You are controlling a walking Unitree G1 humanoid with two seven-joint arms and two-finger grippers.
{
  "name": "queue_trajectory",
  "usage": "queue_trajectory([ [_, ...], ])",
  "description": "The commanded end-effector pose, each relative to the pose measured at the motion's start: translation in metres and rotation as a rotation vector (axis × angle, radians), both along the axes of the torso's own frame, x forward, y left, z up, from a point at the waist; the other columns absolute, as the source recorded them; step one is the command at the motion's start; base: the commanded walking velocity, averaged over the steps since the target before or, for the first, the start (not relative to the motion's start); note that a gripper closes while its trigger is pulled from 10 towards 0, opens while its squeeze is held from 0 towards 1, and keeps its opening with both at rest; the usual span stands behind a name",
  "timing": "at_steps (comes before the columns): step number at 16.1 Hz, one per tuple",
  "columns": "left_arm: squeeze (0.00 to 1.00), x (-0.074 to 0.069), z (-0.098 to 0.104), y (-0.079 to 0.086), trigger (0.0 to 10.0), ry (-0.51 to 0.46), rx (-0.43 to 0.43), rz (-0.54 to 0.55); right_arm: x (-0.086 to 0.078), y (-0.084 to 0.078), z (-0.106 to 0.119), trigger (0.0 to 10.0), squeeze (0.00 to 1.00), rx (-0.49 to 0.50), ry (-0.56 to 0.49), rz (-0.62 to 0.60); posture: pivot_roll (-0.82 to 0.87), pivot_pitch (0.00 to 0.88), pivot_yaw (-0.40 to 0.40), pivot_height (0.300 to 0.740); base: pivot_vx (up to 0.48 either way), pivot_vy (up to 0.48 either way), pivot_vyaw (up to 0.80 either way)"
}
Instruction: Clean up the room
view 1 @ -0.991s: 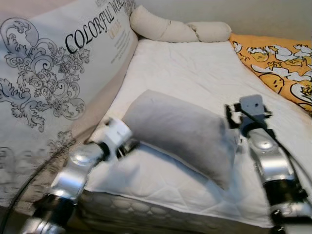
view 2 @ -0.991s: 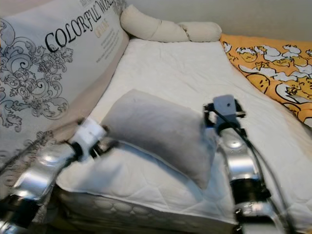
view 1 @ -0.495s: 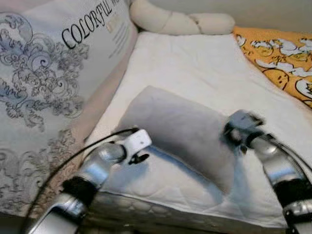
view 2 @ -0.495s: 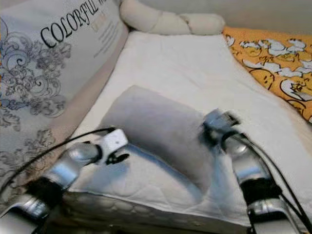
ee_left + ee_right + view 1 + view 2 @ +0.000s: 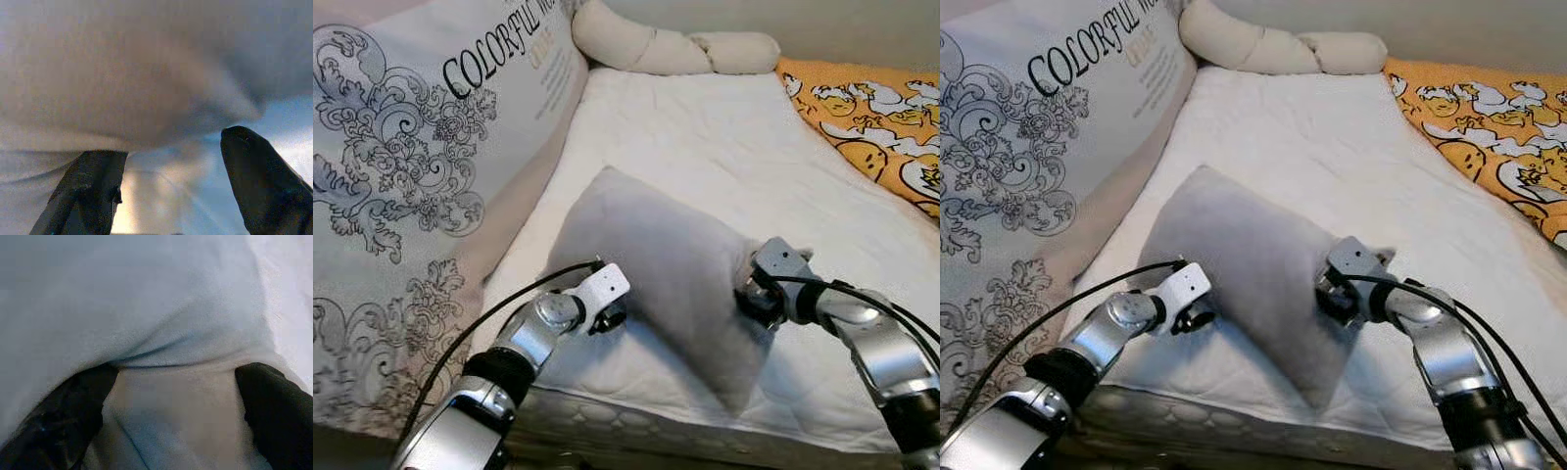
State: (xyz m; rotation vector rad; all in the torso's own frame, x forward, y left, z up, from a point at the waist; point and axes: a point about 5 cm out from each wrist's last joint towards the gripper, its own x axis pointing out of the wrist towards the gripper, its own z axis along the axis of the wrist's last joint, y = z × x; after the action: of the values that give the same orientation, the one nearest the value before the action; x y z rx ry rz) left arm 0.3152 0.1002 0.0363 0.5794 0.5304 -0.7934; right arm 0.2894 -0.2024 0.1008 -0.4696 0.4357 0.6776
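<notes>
A grey pillow (image 5: 671, 264) lies slantwise on the white mattress (image 5: 724, 137), bulging up in its middle. My left gripper (image 5: 612, 318) sits at the pillow's lower left edge. In the left wrist view it (image 5: 171, 166) is open, with the pillow (image 5: 146, 73) just beyond its fingertips (image 5: 93, 191). My right gripper (image 5: 749, 299) presses against the pillow's right end. In the right wrist view it (image 5: 171, 396) is open, fingers (image 5: 279, 406) spread wide against creased pillow fabric (image 5: 146, 298).
A tall printed cushion (image 5: 421, 166) reading "COLORFUL" lines the bed's left side. A cream bolster (image 5: 666, 49) lies at the far end. An orange duck-print blanket (image 5: 871, 117) covers the right. The mattress front edge (image 5: 636, 421) is close below the arms.
Both grippers have moved in against the pillow's two ends, the left from beside the bed edge, the right from above. The pillow now humps up between them.
</notes>
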Motion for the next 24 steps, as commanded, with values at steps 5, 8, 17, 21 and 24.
queue_trajectory([
  [5, 0.0, 0.033, 0.049, 0.006, 10.0, -0.187, -0.095, 0.054, -0.032, 0.023, 0.006, 10.0, 0.0, 0.143, 0.151, 0.181, 0.02, 0.0, 0.027, 0.74, 0.0, 0.0, 0.0],
  [8, 0.0, 0.042, 0.067, 0.024, 10.0, -0.249, -0.077, 0.072, -0.045, 0.027, 0.007, 10.0, 0.0, 0.172, 0.189, 0.209, 0.01, 0.0, 0.034, 0.74, 0.0, 0.0, 0.0],
  [17, 0.0, 0.025, 0.041, 0.05, 10.0, -0.145, 0.006, 0.086, -0.038, -0.035, 0.051, 10.0, 0.0, 0.078, 0.07, 0.03, 0.01, 0.0, 0.042, 0.74, 0.0, 0.0, 0.0],
  [21, 0.0, 0.016, 0.027, 0.022, 10.0, -0.105, -0.013, 0.053, 0.01, -0.068, 0.03, 10.0, 0.0, -0.155, -0.121, -0.371, 0.01, 0.0, 0.037, 0.74, 0.0, 0.0, 0.0],
  [24, 0.0, 0.019, 0.031, 0.007, 10.0, -0.106, -0.05, 0.046, 0.004, -0.035, -0.005, 10.0, 0.0, -0.128, -0.049, -0.234, 0.01, 0.0, 0.034, 0.74, 0.0, 0.0, 0.0],
])
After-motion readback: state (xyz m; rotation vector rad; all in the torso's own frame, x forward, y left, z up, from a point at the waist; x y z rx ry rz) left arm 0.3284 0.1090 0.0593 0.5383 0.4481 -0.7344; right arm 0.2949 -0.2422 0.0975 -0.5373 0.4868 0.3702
